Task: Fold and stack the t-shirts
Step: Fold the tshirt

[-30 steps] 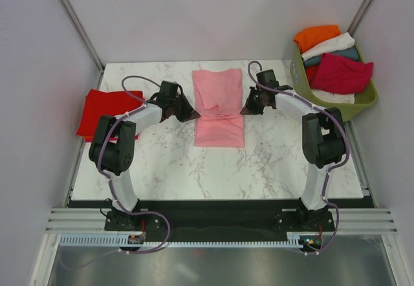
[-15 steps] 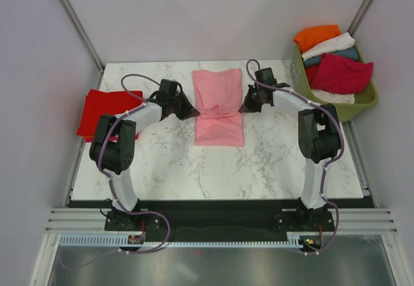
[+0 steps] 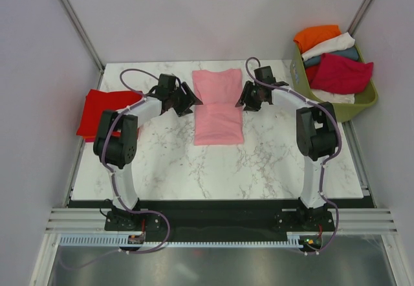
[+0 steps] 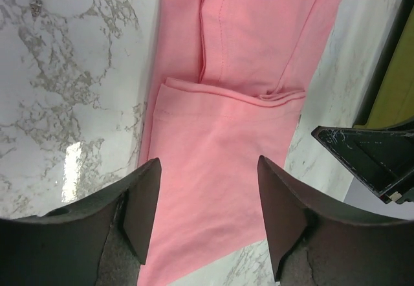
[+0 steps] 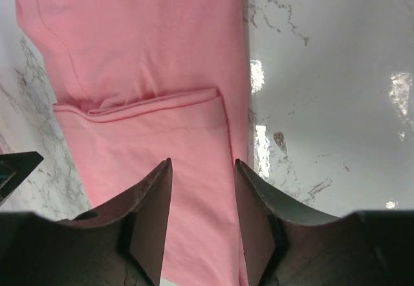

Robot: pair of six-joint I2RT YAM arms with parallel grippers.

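Pink t-shirt (image 3: 218, 112) folded, centred on table (image 3: 278, 160), fold seam across its middle; your left gripper (image 3: 190, 98) spread, holding nothing, just beside its left edge; right gripper (image 3: 243, 98) the same, opposite edge; red t-shirt (image 3: 102, 110) at table's left edge

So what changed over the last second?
The left gripper and right gripper moved up-frame in the top view along the pink t-shirt. Its rumpled far half now lies flat and folded. Both jaws are open and empty above the cloth. The red t-shirt and basket are unchanged.
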